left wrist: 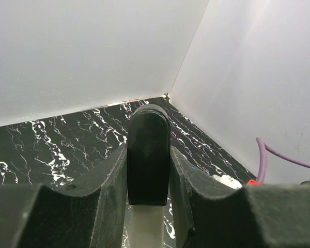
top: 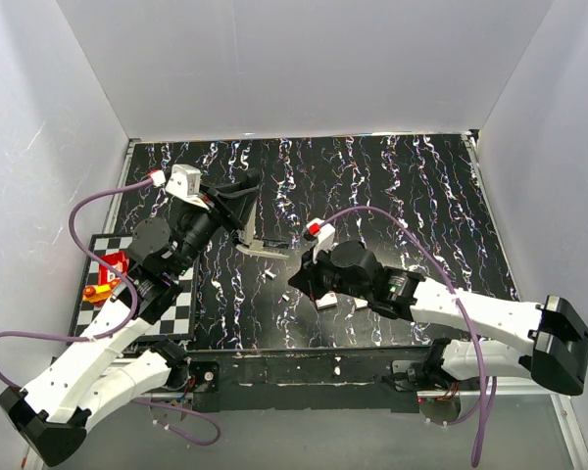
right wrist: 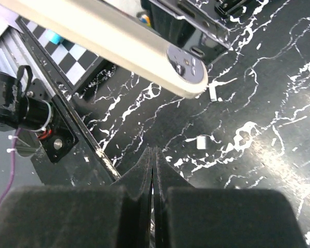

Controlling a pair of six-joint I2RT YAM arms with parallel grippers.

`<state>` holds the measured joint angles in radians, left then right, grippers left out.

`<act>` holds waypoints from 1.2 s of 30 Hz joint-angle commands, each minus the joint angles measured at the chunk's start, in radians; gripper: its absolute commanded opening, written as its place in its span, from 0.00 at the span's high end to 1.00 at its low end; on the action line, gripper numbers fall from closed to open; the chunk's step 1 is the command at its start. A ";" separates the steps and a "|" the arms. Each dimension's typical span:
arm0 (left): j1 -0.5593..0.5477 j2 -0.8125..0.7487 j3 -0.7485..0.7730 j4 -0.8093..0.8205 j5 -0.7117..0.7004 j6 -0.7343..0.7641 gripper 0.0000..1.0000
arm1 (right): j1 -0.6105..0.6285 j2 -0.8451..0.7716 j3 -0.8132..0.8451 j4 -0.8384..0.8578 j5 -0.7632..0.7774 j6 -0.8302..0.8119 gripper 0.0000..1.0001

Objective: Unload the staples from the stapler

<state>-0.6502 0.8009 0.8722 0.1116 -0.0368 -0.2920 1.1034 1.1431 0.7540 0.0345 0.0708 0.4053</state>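
My left gripper (top: pixel 241 210) is shut on the stapler (top: pixel 260 245) and holds it above the black marbled table left of centre. In the left wrist view the stapler's black rounded end (left wrist: pixel 149 129) stands between the two fingers, with a pale part below it. From the right wrist the stapler shows as a long pale bar with a grey oval end (right wrist: pixel 186 67) and black parts behind it. My right gripper (top: pixel 298 278) hangs just right of and nearer than the stapler, apart from it. Its jaws (right wrist: pixel 153 155) are shut together with nothing between them.
Two small pale blocks (right wrist: pixel 213 92) (right wrist: pixel 201 142) lie on the table under the stapler's end. A checkered board (top: pixel 181 304) with red and yellow items (top: pixel 108 266) sits at the left. White walls enclose the table; a metal rail (top: pixel 304 367) runs along the near edge.
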 commanded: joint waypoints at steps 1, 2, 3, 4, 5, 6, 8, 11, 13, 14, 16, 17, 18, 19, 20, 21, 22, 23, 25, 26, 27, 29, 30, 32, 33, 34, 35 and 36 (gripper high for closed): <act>-0.002 -0.040 0.037 0.056 -0.005 -0.029 1.00 | 0.016 0.027 -0.010 0.159 -0.020 0.110 0.99; -0.003 -0.045 0.034 0.056 -0.005 -0.030 1.00 | 0.018 0.036 -0.010 0.172 -0.010 0.125 0.99; -0.003 -0.049 0.031 0.056 -0.005 -0.032 1.00 | 0.021 0.047 -0.012 0.186 0.001 0.139 0.99; -0.003 -0.054 0.027 0.054 -0.006 -0.035 1.00 | 0.023 0.059 -0.010 0.195 0.012 0.154 0.99; -0.003 -0.058 0.025 0.053 -0.008 -0.039 1.00 | 0.023 0.070 -0.007 0.200 0.026 0.168 0.99; -0.002 -0.063 0.021 0.050 -0.008 -0.042 1.00 | 0.023 0.082 -0.002 0.203 0.038 0.181 0.99; -0.003 -0.074 0.014 0.042 -0.006 -0.050 1.00 | 0.024 0.101 0.004 0.219 0.061 0.196 0.99; -0.003 -0.094 0.007 0.030 -0.008 -0.056 1.00 | 0.024 0.110 0.013 0.219 0.118 0.199 0.99; -0.003 -0.103 0.007 0.016 -0.005 -0.056 1.00 | 0.024 0.103 0.016 0.214 0.168 0.196 0.99; -0.003 -0.108 0.008 0.011 -0.005 -0.056 1.00 | 0.024 0.095 0.018 0.205 0.194 0.193 0.99; -0.003 -0.115 0.010 -0.001 0.003 -0.059 1.00 | 0.026 0.080 0.022 0.200 0.242 0.175 0.99; -0.003 -0.118 0.011 -0.004 0.008 -0.062 1.00 | 0.024 0.072 0.027 0.194 0.262 0.164 0.99; -0.003 -0.121 0.010 -0.010 0.012 -0.065 1.00 | 0.024 0.066 0.030 0.193 0.276 0.155 0.99; -0.003 -0.123 0.013 -0.015 0.017 -0.067 1.00 | 0.024 0.058 0.033 0.193 0.287 0.145 0.99; -0.003 -0.126 0.011 -0.019 0.023 -0.070 1.00 | 0.024 0.052 0.038 0.194 0.291 0.136 0.99; -0.003 -0.127 0.013 -0.023 0.028 -0.073 1.00 | 0.024 0.047 0.042 0.193 0.291 0.126 0.99; -0.002 -0.131 0.011 -0.026 0.031 -0.076 1.00 | 0.024 0.043 0.045 0.197 0.287 0.121 0.99; -0.002 -0.132 0.010 -0.029 0.032 -0.078 1.00 | 0.024 0.037 0.047 0.205 0.278 0.118 0.99; -0.002 -0.137 0.008 -0.033 0.035 -0.079 1.00 | 0.024 0.030 0.056 0.211 0.259 0.115 0.99; -0.003 -0.140 0.008 -0.036 0.035 -0.079 1.00 | 0.024 0.027 0.065 0.200 0.250 0.113 0.99; -0.003 -0.141 0.007 -0.039 0.032 -0.079 1.00 | 0.024 0.026 0.077 0.171 0.248 0.106 0.99; -0.002 -0.146 0.010 -0.046 0.029 -0.076 1.00 | 0.026 0.023 0.097 0.121 0.242 0.104 0.99; -0.002 -0.147 0.013 -0.047 0.029 -0.073 1.00 | 0.024 0.021 0.103 0.093 0.247 0.101 0.99; -0.003 -0.149 0.016 -0.050 0.028 -0.070 1.00 | 0.024 0.017 0.110 0.039 0.256 0.096 0.99; -0.003 -0.149 0.017 -0.052 0.028 -0.065 1.00 | 0.024 0.014 0.110 0.015 0.257 0.092 0.99; -0.003 -0.149 0.019 -0.053 0.026 -0.064 1.00 | 0.024 0.010 0.107 -0.004 0.258 0.092 0.99; -0.002 -0.149 0.019 -0.053 0.025 -0.061 1.00 | 0.024 0.009 0.104 -0.021 0.253 0.090 0.99; -0.003 -0.149 0.021 -0.055 0.025 -0.058 1.00 | 0.024 0.009 0.097 -0.033 0.245 0.090 0.99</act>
<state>-0.6502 0.6727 0.8711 0.0074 -0.0113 -0.3515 1.1217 1.1774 0.8234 0.0895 0.3084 0.5156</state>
